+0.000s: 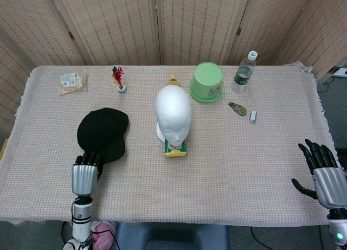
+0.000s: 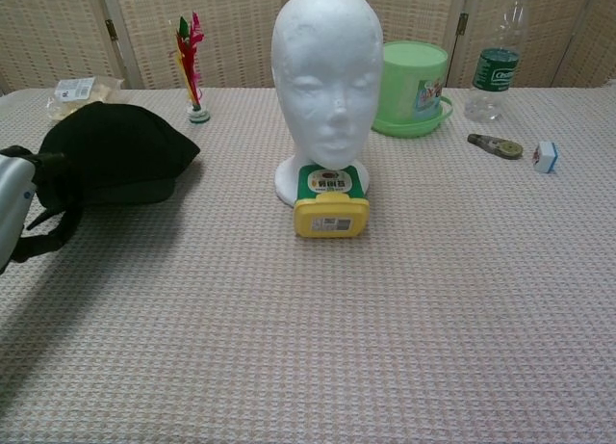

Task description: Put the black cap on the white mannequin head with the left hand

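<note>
From above, in the head view, the left hand is gripping the near edge of the black cap, which is sitting left of the white mannequin head. Near the table's right edge, the right hand is holding nothing, its fingers spreading wide. At chest height, the left hand is showing only at the left border, pinching the black cap, which is hanging tilted above the cloth, well left of the mannequin head standing behind a yellow container.
</note>
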Tool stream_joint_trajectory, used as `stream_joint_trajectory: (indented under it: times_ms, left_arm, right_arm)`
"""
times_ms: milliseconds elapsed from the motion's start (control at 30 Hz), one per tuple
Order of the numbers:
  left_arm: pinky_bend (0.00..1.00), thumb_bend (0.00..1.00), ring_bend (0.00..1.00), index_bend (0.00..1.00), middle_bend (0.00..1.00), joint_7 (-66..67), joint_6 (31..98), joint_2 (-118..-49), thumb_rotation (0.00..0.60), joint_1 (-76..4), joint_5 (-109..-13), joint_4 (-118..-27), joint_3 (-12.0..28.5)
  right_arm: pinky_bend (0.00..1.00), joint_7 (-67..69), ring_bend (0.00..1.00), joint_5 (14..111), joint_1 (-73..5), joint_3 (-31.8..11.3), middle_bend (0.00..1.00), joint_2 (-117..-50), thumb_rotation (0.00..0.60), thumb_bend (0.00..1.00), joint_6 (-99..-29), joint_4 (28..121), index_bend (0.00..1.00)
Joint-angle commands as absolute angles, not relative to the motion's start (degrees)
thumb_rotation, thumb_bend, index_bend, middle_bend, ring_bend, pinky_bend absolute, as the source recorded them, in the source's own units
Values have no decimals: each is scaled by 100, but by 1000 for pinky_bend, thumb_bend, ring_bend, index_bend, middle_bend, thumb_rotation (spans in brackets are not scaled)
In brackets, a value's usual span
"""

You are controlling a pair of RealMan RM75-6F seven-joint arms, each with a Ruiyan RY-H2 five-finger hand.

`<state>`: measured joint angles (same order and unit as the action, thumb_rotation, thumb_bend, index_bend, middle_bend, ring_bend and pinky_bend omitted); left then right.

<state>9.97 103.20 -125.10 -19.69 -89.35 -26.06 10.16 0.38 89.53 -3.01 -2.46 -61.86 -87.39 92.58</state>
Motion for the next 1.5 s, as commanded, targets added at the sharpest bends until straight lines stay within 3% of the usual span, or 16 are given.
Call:
stream_joint_trajectory:
  times_ms: [33, 400, 767, 1500]
  left_arm:
    - [607, 469, 491, 556, 608, 992, 10411, -12419, 600, -2014, -8878, -2558, 1084]
    - [607, 469, 489, 545, 605, 1160, 10858, -12032, 600, -2187, -8830, -2676, 1207]
    - [607, 469, 487, 544, 603, 1647, 11169, -11545, 600, -2268, -8905, -3391, 1206]
    - [607, 468, 487, 544, 603, 2475, 11134, -10899, 600, -2225, -9137, -4660, 1060]
  right_arm:
    - [0, 37, 0, 8953, -298, -245, 0, -6185, 600, 151, -8743, 9261, 0]
    - [0, 6, 0, 8926, -312, -244, 0, -6192, 600, 152, -8690, 9276, 0]
    - [0, -39, 0, 8921, -309, -246, 0, -6214, 600, 151, -8695, 9283, 0]
    - [0, -36, 0, 8927, -296, -257, 0, -6220, 600, 151, -8730, 9280, 0]
